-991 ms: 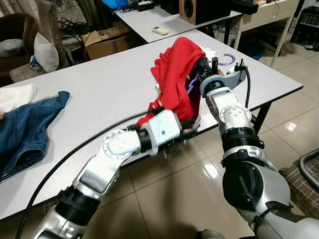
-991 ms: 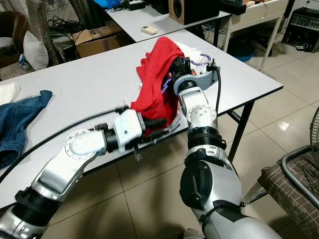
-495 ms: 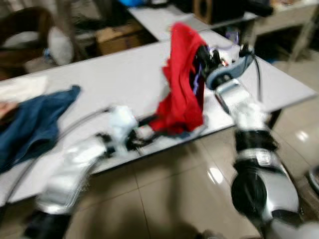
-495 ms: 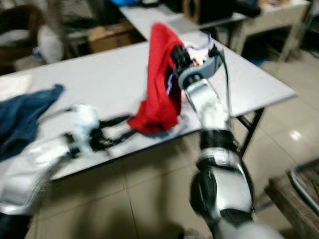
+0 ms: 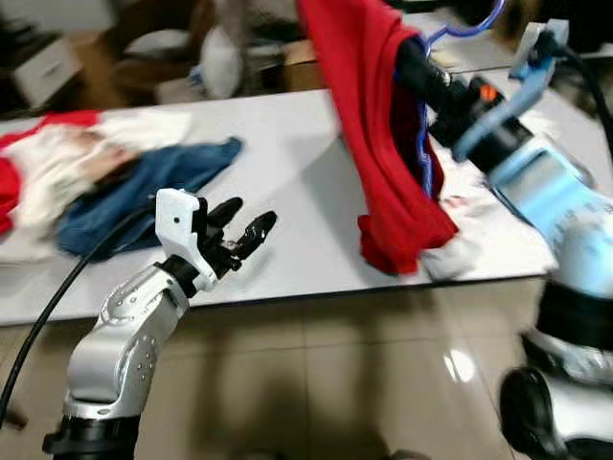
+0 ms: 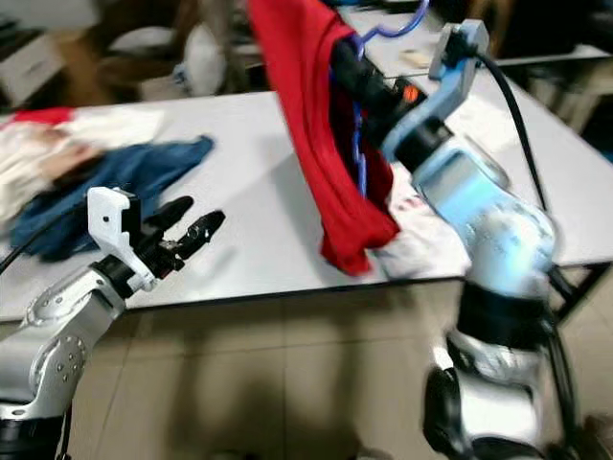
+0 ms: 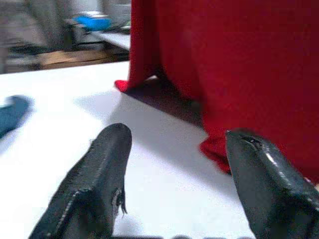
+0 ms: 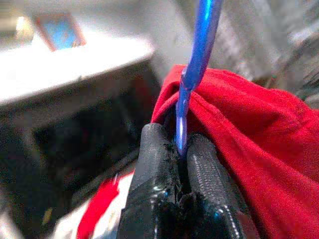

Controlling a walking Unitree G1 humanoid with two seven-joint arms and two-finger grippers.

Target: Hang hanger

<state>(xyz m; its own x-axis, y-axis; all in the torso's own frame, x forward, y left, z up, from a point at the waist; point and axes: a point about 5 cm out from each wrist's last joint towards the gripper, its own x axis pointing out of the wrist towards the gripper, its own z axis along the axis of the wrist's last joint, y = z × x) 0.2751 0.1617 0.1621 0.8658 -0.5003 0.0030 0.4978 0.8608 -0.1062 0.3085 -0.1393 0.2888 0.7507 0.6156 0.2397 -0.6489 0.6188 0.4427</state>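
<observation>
- Right gripper is up high over the table's right end, fingers pressed tight on the neck of the blue hanger, the hook poking up above them.
- A red garment drapes off that hanger, its lower hem trailing just above the table's near edge, close to a white cloth lying there.
- Left gripper hangs off the near edge toward the left half of the table, fingers spread and carrying nothing (its wrist view looks straight across the white surface at the red fabric).
- Over at the table's far left: jeans in a heap, with a red and white bundle beside them at the left end.
- The step in hand, as I read it: the lift and carry. The hanger is off the table with the garment on it, but it is not yet on any rail.
- No rail or hook for hanging can be made out here, and the head views are blurred.
- What the next move calls for, I'd say: keep the pinch firm on the neck, hold the hook upright and free of the fabric, and turn toward wherever it is to hang.
- One risk: the trailing hem could snag the table edge or drag the white cloth along.
</observation>
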